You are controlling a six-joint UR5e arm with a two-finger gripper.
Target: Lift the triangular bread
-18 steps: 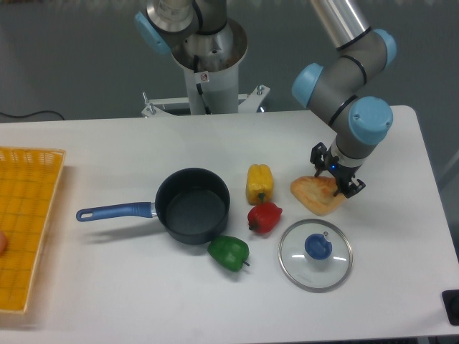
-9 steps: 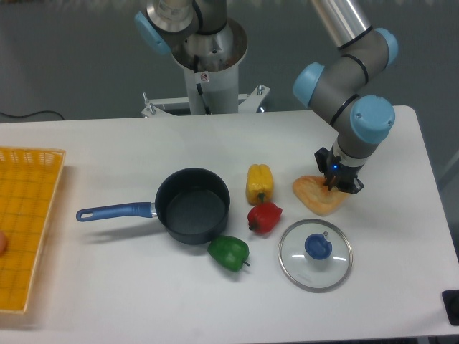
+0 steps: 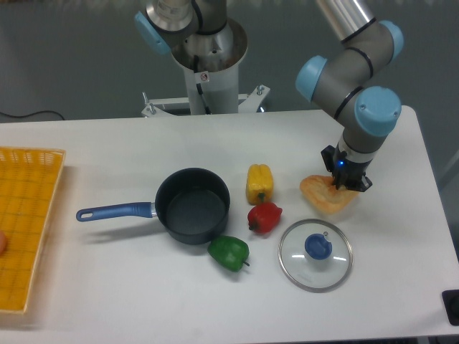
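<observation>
Here, largest to smallest, is what you have to work with.

Table (image 3: 107, 143): white and smooth, so you can expect the bread to skid on it if you nudge it sideways.

Saucepan (image 3: 192, 206): dark, with a blue handle, left of centre and well apart from your work.

Glass lid (image 3: 315, 254): lies flat, just in front of the bread; you should avoid it if you bring the bread low toward the front.

Triangular bread (image 3: 326, 198): near the right side of the table, right of the yellow pepper (image 3: 259, 183) and just behind the glass lid. It reads as a flat wedge, orange-tan with a paler middle, and looks light and rigid, probably a plastic toy, so the skin may be slick. Whether it rests on the table or is just clear of it, you cannot tell from this view.

Where to hold: you get the surest bite across the thin flat faces at the far right edge, which is where the fingers sit.

Gripper (image 3: 346, 181): it is clenched on the bread's far right edge, with the jaws drawn close together. The bite is off-centre, so you should expect the free corner to droop or swing.

Red pepper (image 3: 265, 217) and green pepper (image 3: 229, 252): left of the bread and out of your way.
</observation>
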